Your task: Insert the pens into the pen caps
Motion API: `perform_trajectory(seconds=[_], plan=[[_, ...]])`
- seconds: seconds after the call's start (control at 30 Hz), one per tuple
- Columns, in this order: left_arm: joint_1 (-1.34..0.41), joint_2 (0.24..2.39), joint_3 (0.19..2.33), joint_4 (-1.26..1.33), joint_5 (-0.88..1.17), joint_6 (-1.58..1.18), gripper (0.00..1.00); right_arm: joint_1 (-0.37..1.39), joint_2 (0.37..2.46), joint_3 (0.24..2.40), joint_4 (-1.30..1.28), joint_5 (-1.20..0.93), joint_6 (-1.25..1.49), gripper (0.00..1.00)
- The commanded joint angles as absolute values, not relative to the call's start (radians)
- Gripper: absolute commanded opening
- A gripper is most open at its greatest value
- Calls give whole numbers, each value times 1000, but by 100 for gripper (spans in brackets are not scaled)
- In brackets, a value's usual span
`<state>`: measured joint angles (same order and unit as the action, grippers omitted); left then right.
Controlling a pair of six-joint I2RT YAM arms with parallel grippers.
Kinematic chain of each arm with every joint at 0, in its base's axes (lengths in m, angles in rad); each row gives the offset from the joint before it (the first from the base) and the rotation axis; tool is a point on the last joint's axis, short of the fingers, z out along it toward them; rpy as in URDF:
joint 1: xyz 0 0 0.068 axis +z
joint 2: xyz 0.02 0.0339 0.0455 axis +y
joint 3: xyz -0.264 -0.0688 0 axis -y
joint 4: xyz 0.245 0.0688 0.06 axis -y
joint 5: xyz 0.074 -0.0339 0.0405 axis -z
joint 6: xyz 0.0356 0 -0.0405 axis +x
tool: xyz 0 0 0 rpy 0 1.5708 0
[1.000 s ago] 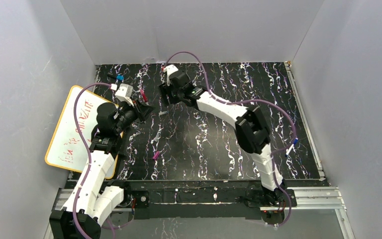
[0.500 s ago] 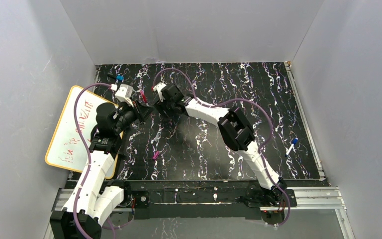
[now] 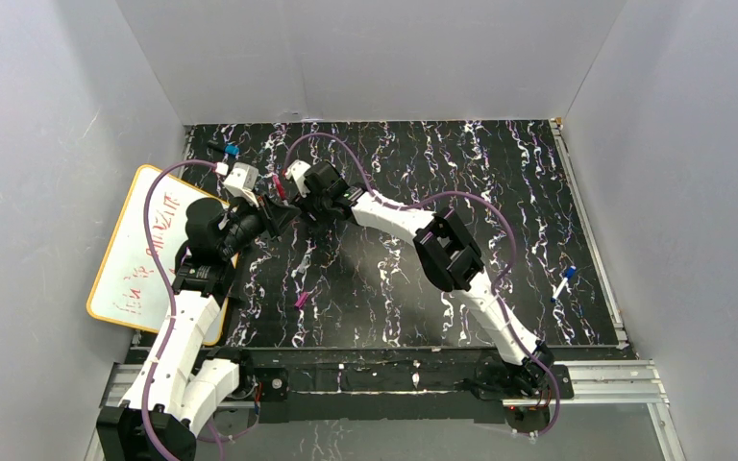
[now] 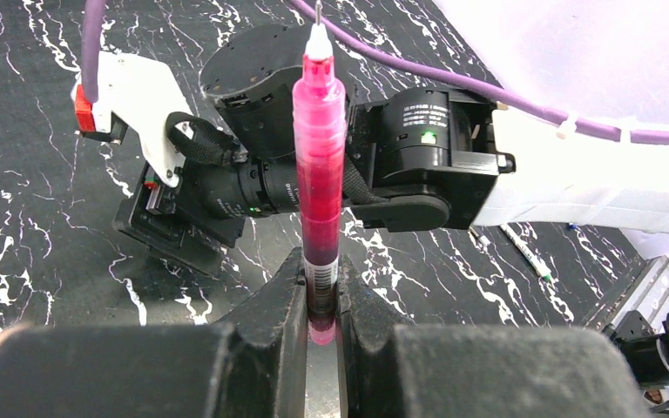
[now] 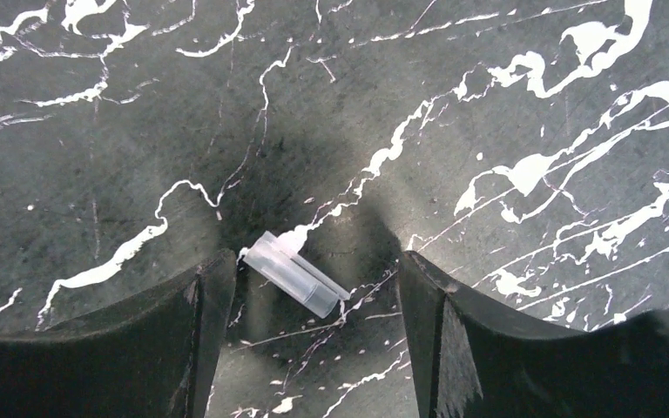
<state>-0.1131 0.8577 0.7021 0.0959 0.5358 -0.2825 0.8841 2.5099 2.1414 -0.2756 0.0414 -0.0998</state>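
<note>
My left gripper (image 4: 320, 292) is shut on the lower end of a magenta pen (image 4: 319, 165), which stands up out of the jaws with its bare white tip on top. The pen also shows in the top view (image 3: 275, 183), with the left gripper (image 3: 271, 206) at the mat's back left. My right gripper (image 5: 314, 272) is open and low over a greyish clear pen cap (image 5: 294, 273) that lies flat between its fingers, close to the left one. In the top view the right gripper (image 3: 309, 206) sits just right of the left one. A magenta cap (image 3: 301, 300) lies on the mat.
A white pen (image 3: 563, 284) lies near the mat's right edge; a white pen with a greenish end shows in the left wrist view (image 4: 524, 253). A blue-tipped short black object (image 3: 226, 150) lies at the back left. A whiteboard (image 3: 135, 259) lies at the left.
My right arm has come down beside the left gripper and now sits over the greyish cap. The left arm and its pen have stayed put.
</note>
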Motion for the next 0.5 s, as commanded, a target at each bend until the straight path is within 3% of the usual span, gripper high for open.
perform_trajectory(seconds=[0.0, 0.1, 0.2, 0.3, 0.37, 0.47], plan=[[-107, 847, 729, 101, 566, -268, 0, 882, 2547, 2191, -232, 52, -152, 76], [-107, 847, 729, 99, 566, -268, 0, 880, 2563, 2206, -245, 37, -156, 74], [-109, 845, 729, 97, 562, -265, 0, 880, 2562, 2192, -253, 16, -151, 65], [-108, 844, 730, 94, 560, -264, 0, 880, 2555, 2169, -268, 8, -149, 45], [-107, 844, 731, 94, 557, -264, 0, 879, 2543, 2147, -272, 8, -145, 26], [-107, 845, 732, 92, 557, -262, 0, 880, 2515, 2094, -270, 8, -131, 9]])
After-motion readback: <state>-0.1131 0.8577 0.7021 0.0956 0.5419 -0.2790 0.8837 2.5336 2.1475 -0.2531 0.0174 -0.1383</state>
